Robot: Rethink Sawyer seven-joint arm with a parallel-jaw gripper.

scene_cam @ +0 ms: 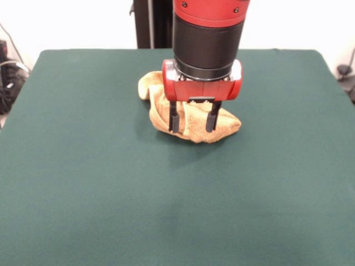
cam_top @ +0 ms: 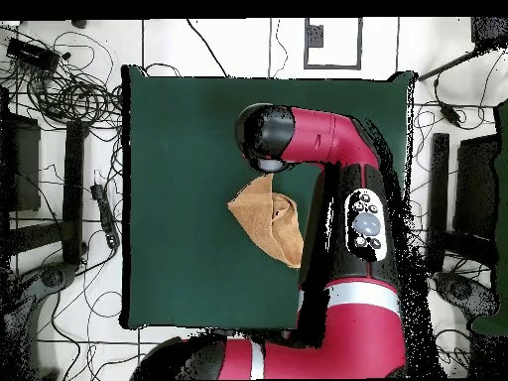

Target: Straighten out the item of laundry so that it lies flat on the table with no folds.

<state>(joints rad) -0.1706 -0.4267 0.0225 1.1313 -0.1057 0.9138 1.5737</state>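
My gripper (scene_cam: pixel 192 123) hangs in the air just off the towel's near edge in the front view, fingers spread with a gap between them, pinching nothing. Towel sits bunched and folded on the table (scene_cam: pixel 83 183), toward its far middle in the front view. Tips are in the air in front of the towel, probably lining up a grab to pull it flat.
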